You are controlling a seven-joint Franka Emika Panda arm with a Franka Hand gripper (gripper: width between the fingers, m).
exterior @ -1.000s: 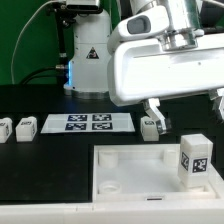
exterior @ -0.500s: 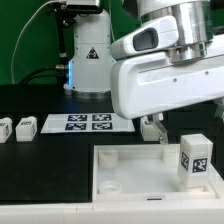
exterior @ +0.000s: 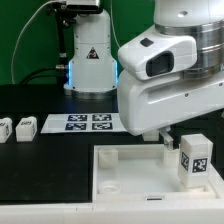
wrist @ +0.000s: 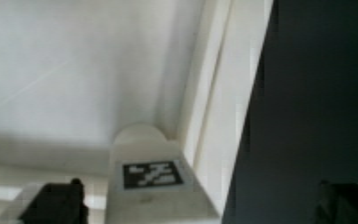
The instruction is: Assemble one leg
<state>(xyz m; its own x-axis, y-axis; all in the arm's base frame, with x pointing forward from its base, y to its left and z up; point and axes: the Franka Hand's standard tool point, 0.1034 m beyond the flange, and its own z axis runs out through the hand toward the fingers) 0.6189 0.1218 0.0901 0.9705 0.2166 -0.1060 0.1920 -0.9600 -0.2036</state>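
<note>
A white leg [exterior: 195, 158] with a black-and-white tag stands upright in the white tray-like piece [exterior: 125, 170], near its corner on the exterior view's right. My gripper [exterior: 167, 142] hangs just beside it, mostly hidden by the arm's white body. In the wrist view the tagged leg [wrist: 153, 175] lies between my two dark fingertips [wrist: 55, 200], nearer one of them and not touched. My gripper [wrist: 199, 205] is open and empty. Two more legs [exterior: 5, 129] [exterior: 27, 126] lie on the black table at the exterior view's left.
The marker board [exterior: 88, 123] lies flat behind the tray. The arm's base [exterior: 90, 60] stands at the back. In the wrist view the tray's edge [wrist: 208, 110] borders the dark table.
The arm has moved toward the exterior view's right and fills more of the picture. It now partly hides the leg that lay by the marker board's end.
</note>
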